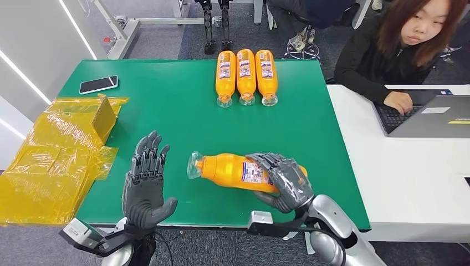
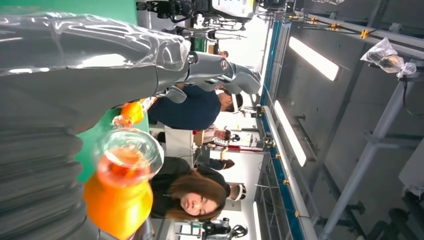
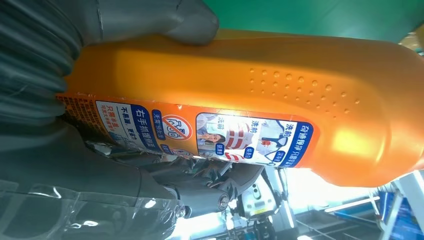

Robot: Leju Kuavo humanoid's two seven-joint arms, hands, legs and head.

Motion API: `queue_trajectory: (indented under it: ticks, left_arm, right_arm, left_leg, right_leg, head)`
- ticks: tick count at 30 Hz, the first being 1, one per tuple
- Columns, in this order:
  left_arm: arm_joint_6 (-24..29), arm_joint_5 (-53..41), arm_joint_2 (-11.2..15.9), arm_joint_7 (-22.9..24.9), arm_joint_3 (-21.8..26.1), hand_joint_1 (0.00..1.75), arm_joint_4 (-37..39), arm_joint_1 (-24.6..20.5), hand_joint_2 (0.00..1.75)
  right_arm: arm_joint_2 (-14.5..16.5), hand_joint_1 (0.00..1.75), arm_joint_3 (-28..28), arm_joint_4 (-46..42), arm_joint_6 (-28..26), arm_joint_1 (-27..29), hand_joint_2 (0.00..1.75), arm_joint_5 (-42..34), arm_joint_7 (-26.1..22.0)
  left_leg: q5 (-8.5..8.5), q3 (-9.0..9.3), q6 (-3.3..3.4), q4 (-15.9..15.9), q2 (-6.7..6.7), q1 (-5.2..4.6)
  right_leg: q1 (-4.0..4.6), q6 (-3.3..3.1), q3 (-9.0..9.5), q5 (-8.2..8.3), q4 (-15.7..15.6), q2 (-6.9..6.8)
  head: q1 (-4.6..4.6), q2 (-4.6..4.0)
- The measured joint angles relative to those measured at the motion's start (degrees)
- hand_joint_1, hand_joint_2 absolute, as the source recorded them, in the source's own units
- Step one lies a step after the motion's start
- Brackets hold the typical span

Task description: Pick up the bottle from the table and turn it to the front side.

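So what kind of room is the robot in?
Probably a robot lab or workshop. A green table holds three orange bottles lined up like test props, a person works at a laptop beside it, and the right hand holds another bottle.

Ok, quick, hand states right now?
Left hand: open, fingers spread, holding nothing.
Right hand: gripping the orange bottle, which lies sideways.

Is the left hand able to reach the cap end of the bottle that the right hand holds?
Probably yes. The left hand is open, raised beside the bottle, whose clear cap points toward it. Only bare green table lies between them; the right hand grips the other end.
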Motion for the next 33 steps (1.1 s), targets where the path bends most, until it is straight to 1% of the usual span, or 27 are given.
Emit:
queue_trajectory:
  ticks: [5,10,15,19,24,33]
  left_arm:
    - [-1.1,1.1,-0.6,0.1,0.0,0.0,1.2,-1.0,1.75]
    - [-2.5,2.6,-1.0,0.6,0.0,0.0,2.3,-1.7,1.75]
    - [-3.7,3.9,-1.5,1.2,0.0,0.0,4.2,-3.4,1.75]
    - [-4.9,5.4,-1.6,1.2,0.0,0.0,5.6,-4.5,1.75]
    - [-7.1,8.2,-1.7,2.0,-0.4,0.0,5.8,-5.0,1.75]
    - [-7.3,9.2,-1.7,2.6,-1.6,0.0,5.6,-5.1,1.75]
  right_arm:
    - [3.6,1.75,-0.1,-3.3,0.0,4.9,1.75,2.1,0.0]
    - [6.0,1.75,-0.1,-4.7,0.0,6.6,1.75,2.7,-0.7]
    - [9.3,1.75,0.0,-6.1,-0.3,8.6,1.75,3.9,-1.3]
    - [11.3,1.75,0.0,-6.7,-0.6,9.8,1.75,4.1,-1.4]
    - [12.7,1.75,0.0,-6.5,-0.6,11.2,1.75,1.9,-3.0]
    - [13.4,1.75,0.0,-5.4,-0.8,12.8,1.75,0.6,-3.9]
  left_leg:
    - [0.0,0.0,0.0,0.0,0.02,0.0]
    - [0.01,0.01,0.0,0.0,0.05,-0.01]
    - [0.01,0.0,0.0,0.0,0.04,-0.01]
    - [0.01,0.01,0.0,0.0,0.06,0.0]
    - [0.01,0.0,0.0,0.0,0.06,-0.01]
    - [0.01,0.0,0.0,0.0,0.06,-0.01]
  right_leg:
    - [0.0,0.0,-0.01,0.0,0.0,0.03]
    - [0.0,0.0,0.0,0.01,0.0,0.03]
    - [0.0,-0.01,0.0,0.01,0.0,0.03]
    - [0.0,-0.01,-0.01,0.01,0.0,0.03]
    - [0.0,-0.01,-0.01,0.0,0.0,0.03]
    - [-0.01,-0.01,-0.01,0.01,0.0,0.03]
  head:
    - [-0.02,0.0]
    - [0.0,0.0]
    - [-0.01,-0.01]
    - [-0.01,0.0]
    - [-0.01,-0.01]
    - [0.0,0.0]
